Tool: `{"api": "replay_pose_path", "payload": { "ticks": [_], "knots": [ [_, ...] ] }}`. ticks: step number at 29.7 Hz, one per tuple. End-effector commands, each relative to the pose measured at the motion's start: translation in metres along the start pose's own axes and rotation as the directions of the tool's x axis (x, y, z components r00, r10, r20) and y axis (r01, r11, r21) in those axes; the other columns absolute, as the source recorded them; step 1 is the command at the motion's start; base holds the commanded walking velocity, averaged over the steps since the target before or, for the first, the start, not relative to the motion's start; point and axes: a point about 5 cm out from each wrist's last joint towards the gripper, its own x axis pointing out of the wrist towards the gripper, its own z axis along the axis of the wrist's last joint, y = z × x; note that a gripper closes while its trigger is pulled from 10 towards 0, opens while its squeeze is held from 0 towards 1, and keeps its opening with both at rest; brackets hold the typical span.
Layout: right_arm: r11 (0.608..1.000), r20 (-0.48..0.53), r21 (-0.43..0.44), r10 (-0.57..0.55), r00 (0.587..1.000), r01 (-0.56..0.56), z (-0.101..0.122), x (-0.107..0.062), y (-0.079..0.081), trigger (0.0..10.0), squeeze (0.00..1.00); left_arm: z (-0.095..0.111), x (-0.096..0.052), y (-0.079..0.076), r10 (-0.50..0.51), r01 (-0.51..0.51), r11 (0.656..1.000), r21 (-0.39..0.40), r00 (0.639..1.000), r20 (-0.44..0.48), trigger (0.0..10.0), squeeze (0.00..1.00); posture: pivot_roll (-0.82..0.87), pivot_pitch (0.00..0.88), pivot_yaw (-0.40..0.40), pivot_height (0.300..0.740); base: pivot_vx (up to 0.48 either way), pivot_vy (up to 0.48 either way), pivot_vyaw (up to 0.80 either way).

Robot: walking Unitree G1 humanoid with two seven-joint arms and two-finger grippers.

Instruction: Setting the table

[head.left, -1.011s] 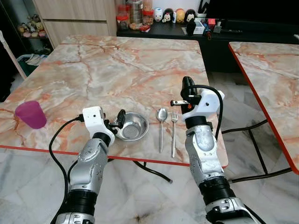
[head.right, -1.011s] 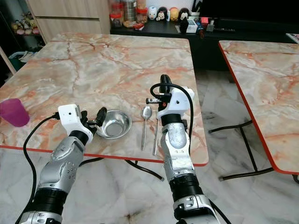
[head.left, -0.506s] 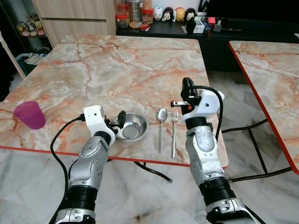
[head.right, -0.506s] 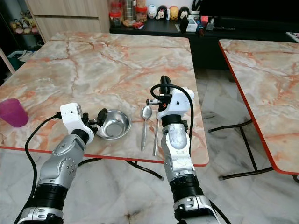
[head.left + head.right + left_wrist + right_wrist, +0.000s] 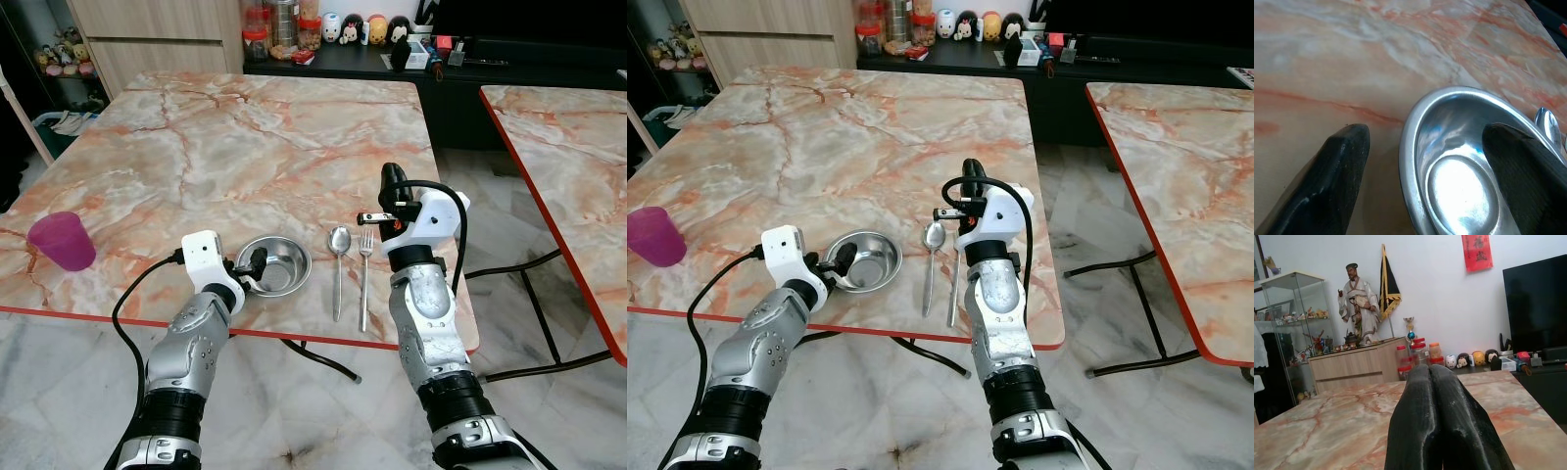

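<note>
A small steel bowl [image 5: 277, 264] sits near the front edge of the marble table [image 5: 245, 137]. My left gripper [image 5: 253, 264] is open at the bowl's left rim; in the left wrist view one finger [image 5: 1337, 166] lies outside the bowl [image 5: 1459, 191] and the other inside it. Right of the bowl lie a spoon [image 5: 338, 257] and a fork [image 5: 364, 269], side by side. My right gripper [image 5: 392, 181] stands just right of the fork, fingers pointing forward and shut on nothing. A purple cup [image 5: 61, 238] stands at the table's left edge.
A second marble table [image 5: 568, 147] stands to the right across a floor gap. Behind the tables a black cabinet [image 5: 460, 78] carries jars and small figurines [image 5: 343, 29]. The table's red front edge runs just below both wrists.
My left gripper has dropped lower and come slightly toward the front edge, its fingers now astride the bowl's rim. The bowl, cutlery and right arm have stayed put.
</note>
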Motion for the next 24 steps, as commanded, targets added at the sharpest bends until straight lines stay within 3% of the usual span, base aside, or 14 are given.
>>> {"api": "replay_pose_path", "payload": {
  "ticks": [1, 4, 5, 6, 7, 24],
  "knots": [
    [1.000, -0.014, 0.006, 0.006, 1.000, -0.006, -0.0012, 0.0007, 0.0008, 10.0, 0.00, -0.0011, 0.0023, -0.0010, -0.001, 0.001, 1.000, 0.001, 1.000, -0.023, 10.0, 0.00, 0.04, 0.102, -0.014, 0.740, 0.000, 0.000, 0.00],
    [1.000, -0.013, 0.006, 0.006, 1.000, -0.006, -0.0009, 0.0009, 0.0007, 10.0, 0.00, -0.0026, 0.0021, -0.0018, -0.010, 0.011, 1.000, 0.026, 0.999, -0.033, 9.8, 0.00, 0.04, 0.102, -0.014, 0.740, 0.000, 0.000, 0.00],
    [1.000, -0.012, 0.005, 0.005, 1.000, -0.005, -0.0006, 0.0009, 0.0004, 10.0, 0.00, -0.0038, 0.0016, -0.0025, -0.014, 0.015, 1.000, 0.025, 0.999, -0.037, 2.2, 0.00, 0.04, 0.102, -0.014, 0.740, 0.000, 0.000, 0.00],
    [1.000, -0.012, 0.005, 0.005, 1.000, -0.005, -0.0005, 0.0009, 0.0003, 10.0, 0.00, -0.0039, 0.0015, -0.0026, -0.013, 0.014, 1.000, 0.026, 0.999, -0.036, 2.2, 0.00, 0.04, 0.102, -0.014, 0.740, 0.000, 0.000, 0.00],
    [1.000, -0.011, 0.005, 0.005, 1.000, -0.005, -0.0004, 0.0010, 0.0000, 10.0, 0.00, -0.0037, 0.0013, -0.0031, -0.017, 0.018, 1.000, 0.026, 0.999, -0.034, 0.0, 0.00, 0.04, 0.100, -0.015, 0.740, 0.000, 0.000, 0.00],
    [1.000, -0.015, 0.003, 0.011, 1.000, -0.010, -0.0003, 0.0031, 0.0003, 10.0, 0.00, 0.0009, 0.0027, -0.0022, -0.001, 0.003, 0.998, 0.067, 1.000, -0.016, 0.0, 0.00, 0.05, 0.096, -0.019, 0.740, 0.000, 0.000, 0.00]
  ]
}}
